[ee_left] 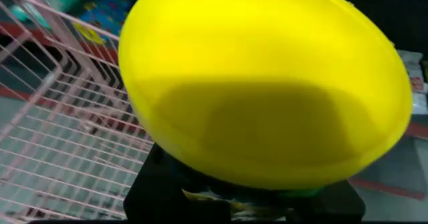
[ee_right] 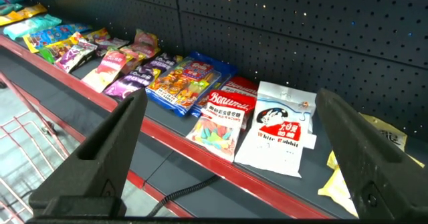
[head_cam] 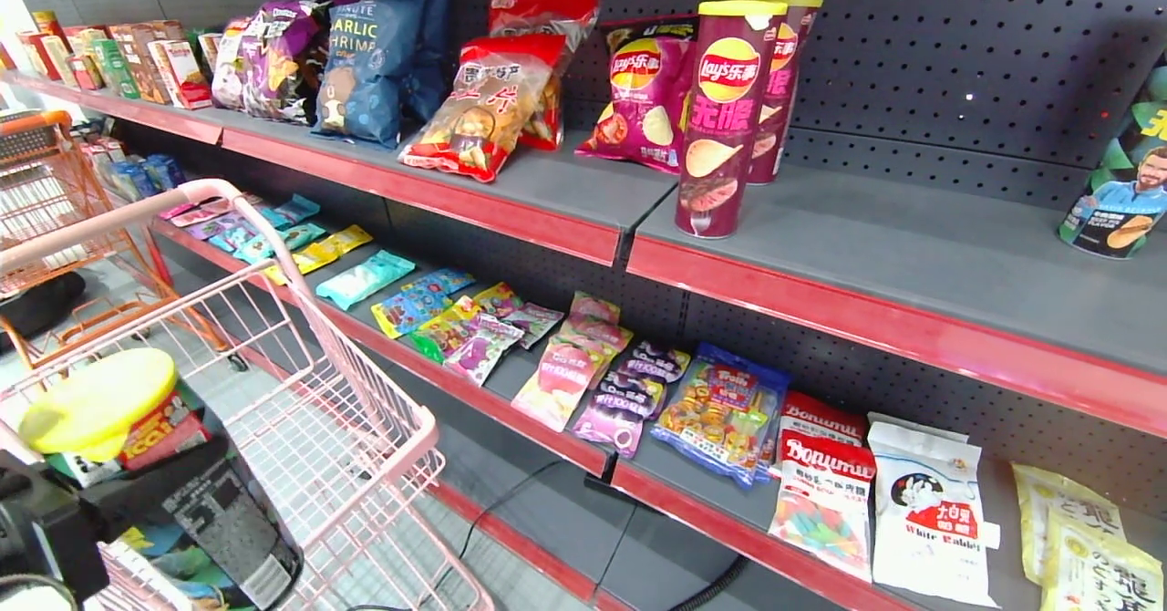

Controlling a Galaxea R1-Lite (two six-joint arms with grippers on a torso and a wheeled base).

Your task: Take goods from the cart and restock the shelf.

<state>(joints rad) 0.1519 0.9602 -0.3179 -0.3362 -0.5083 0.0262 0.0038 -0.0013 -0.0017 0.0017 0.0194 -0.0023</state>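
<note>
Yellow-lidded canister (head_cam: 100, 408) is seen at the lower left of the head view, clamped in the left gripper (head_cam: 164, 483) over the pink cart (head_cam: 428, 438) — picked, not yet placed on the shelf (head_cam: 912, 255). The right gripper (ee_right: 233, 98) is spread wide, empty — restocking is judged barely begun.

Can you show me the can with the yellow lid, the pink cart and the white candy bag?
Can with the yellow lid (head_cam: 96, 403): head view, on the lid's top.
Pink cart (head_cam: 109, 225): head view, on its handle bar.
White candy bag (head_cam: 930, 512): head view, on the bag's middle.
</note>
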